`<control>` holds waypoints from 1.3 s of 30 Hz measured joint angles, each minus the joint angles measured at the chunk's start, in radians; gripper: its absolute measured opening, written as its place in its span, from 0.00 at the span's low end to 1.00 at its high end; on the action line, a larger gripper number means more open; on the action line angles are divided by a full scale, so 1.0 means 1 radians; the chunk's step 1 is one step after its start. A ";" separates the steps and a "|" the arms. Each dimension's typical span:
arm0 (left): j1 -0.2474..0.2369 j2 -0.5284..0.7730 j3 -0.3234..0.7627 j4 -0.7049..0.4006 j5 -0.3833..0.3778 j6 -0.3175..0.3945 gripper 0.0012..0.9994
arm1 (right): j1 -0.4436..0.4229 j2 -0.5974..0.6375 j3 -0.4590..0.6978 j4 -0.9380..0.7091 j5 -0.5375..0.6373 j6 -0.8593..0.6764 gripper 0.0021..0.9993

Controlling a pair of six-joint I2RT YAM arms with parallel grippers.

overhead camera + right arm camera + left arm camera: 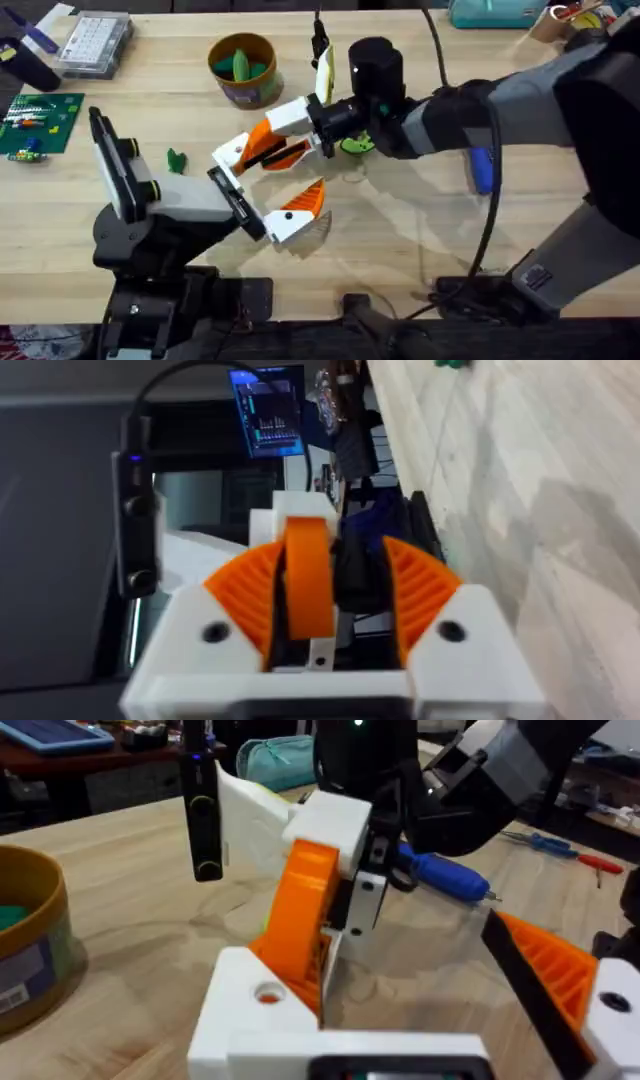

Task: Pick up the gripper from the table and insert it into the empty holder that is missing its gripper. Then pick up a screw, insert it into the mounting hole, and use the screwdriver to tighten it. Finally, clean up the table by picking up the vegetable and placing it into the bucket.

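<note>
Right hand (262,150) clamping the gripper (268,148) over the middle of the counter (420,230).

The right hand is closing its two orange ribbed pads (245,595) on the long orange gripper (307,585), holding it above the wood; in the left wrist view the gripper (305,915) is at the left hand's white holder with the empty screw hole. The left hand (275,215) is sitting just below and in front of it, near the counter, its orange-and-white fingers (303,203) standing apart with nothing between them. The screwdriver (482,170) is lying on the counter under the right arm, its blue handle (440,875) showing behind the held gripper. The yellow bucket (243,68) is standing farther back with green pieces inside, and a small green vegetable (176,159) is lying on the counter beside the left arm.
</note>
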 joint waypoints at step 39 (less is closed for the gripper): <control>-0.015 0.000 0.001 -0.006 0.069 0.011 0.99 | -0.178 -0.003 0.000 0.008 -0.145 0.000 1.00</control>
